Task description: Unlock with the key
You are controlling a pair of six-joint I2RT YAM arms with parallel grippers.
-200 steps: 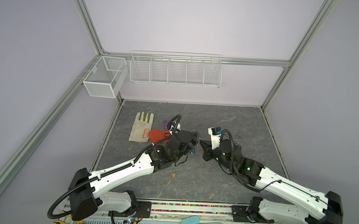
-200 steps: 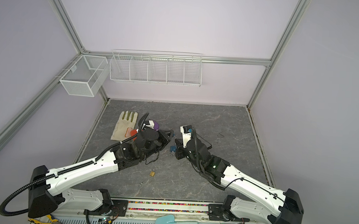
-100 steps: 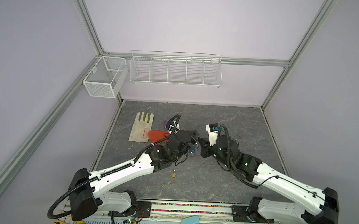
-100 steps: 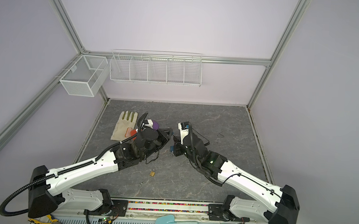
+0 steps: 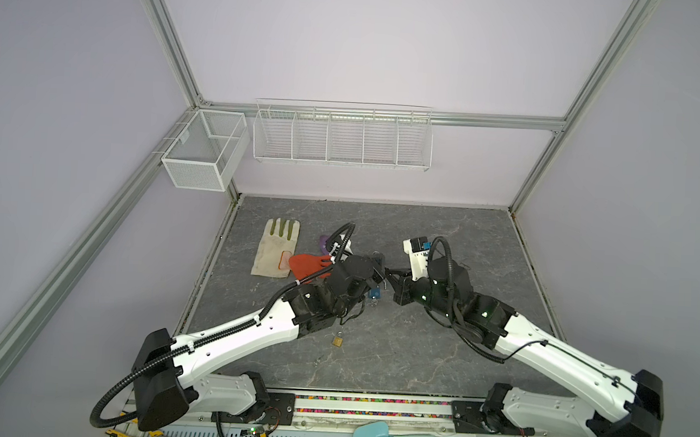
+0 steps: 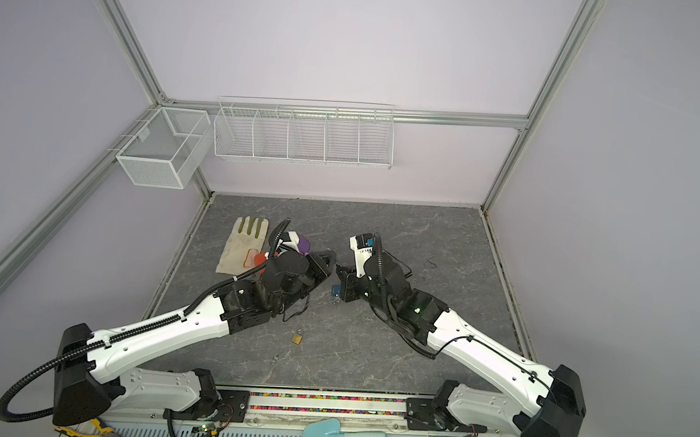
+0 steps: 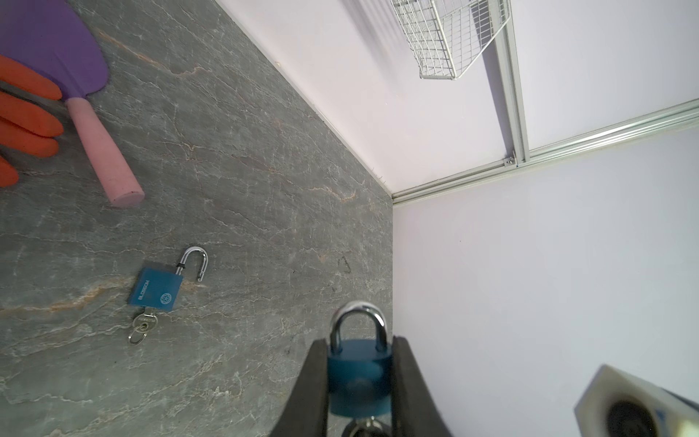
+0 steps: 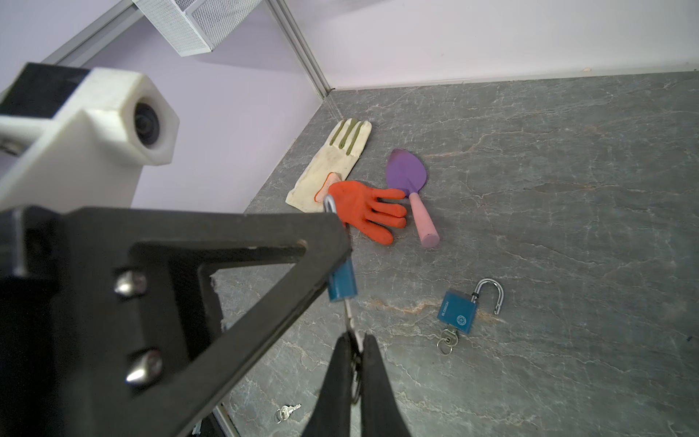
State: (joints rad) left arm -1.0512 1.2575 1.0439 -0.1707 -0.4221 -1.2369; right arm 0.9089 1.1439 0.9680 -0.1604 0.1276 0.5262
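Holding the padlock (image 7: 359,378) clamped in my left claw (image 7: 359,340), I'd twist the key (image 8: 348,318) pinched in my right claw (image 8: 353,340) gently about its own axis, without sideways pull.

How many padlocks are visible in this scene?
3. A blue padlock is held in the left gripper; an open blue padlock lies mid-table; a small brass padlock lies nearer the table's front edge. Others may be hidden.

Left gripper (image 6: 329,264) and right gripper (image 6: 340,270) tip to tip above grey table (image 6: 442,242), brass padlock (image 6: 297,338) lying apart, cream glove (image 6: 242,244) beyond.
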